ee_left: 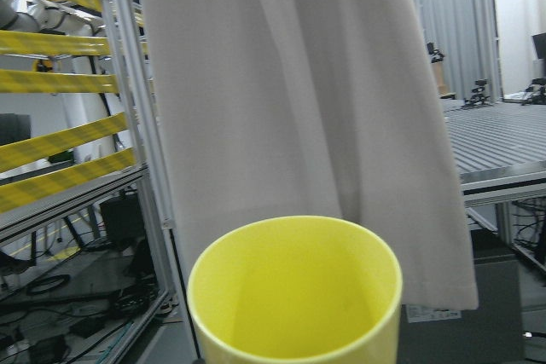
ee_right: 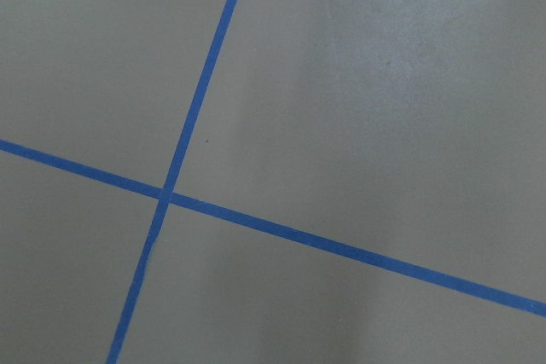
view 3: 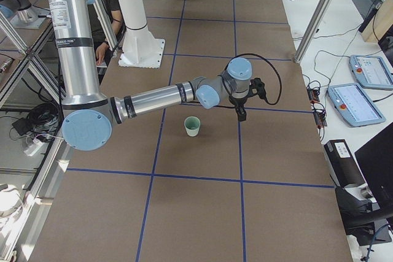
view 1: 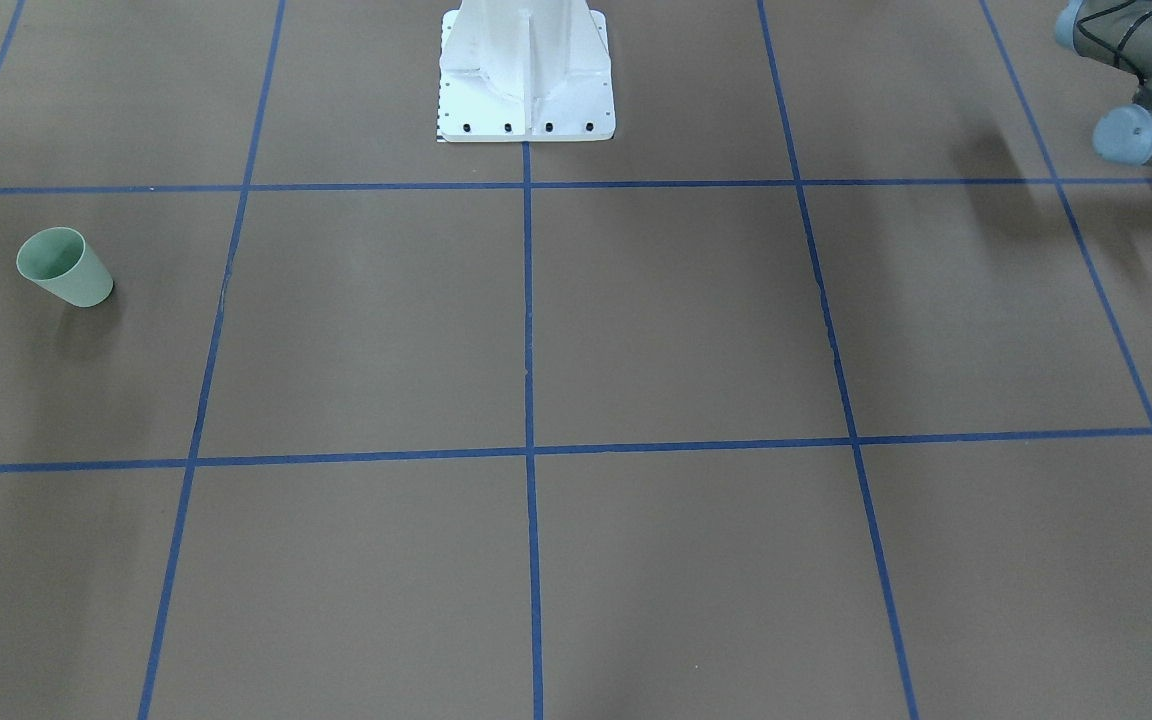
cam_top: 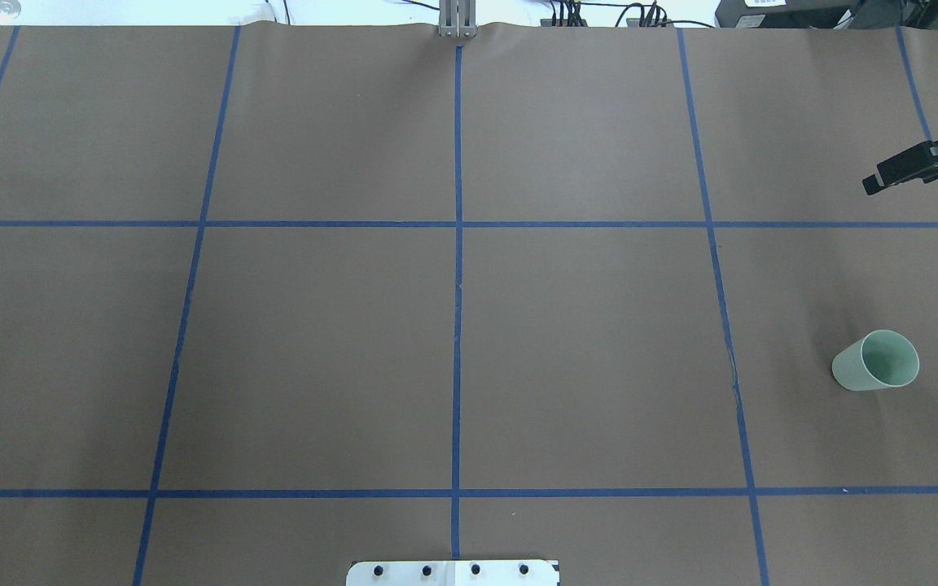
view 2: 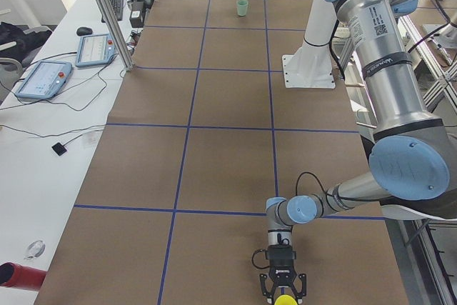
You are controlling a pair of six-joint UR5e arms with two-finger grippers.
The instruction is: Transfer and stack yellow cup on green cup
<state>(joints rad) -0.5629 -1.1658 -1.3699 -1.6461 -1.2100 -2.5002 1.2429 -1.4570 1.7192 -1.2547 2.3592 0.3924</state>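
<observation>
The yellow cup (ee_left: 294, 296) fills the lower middle of the left wrist view, upright and close to the camera. In the exterior left view it (view 2: 285, 300) sits at the tip of my left gripper (view 2: 284, 293), at the near end of the table. The fingers are closed on it. The green cup (cam_top: 876, 362) stands upright at the table's right side and also shows in the front view (view 1: 66, 268). My right gripper (cam_top: 872, 183) hangs beyond the green cup, apart from it, is open and holds nothing.
Blue tape lines (cam_top: 458, 244) divide the brown table into squares. The white robot base (view 1: 526, 90) stands at the robot's edge. Tablets (view 2: 43, 80) and a metal post (view 2: 107, 19) line the operators' bench. A grey curtain (ee_left: 307, 83) hangs behind the yellow cup.
</observation>
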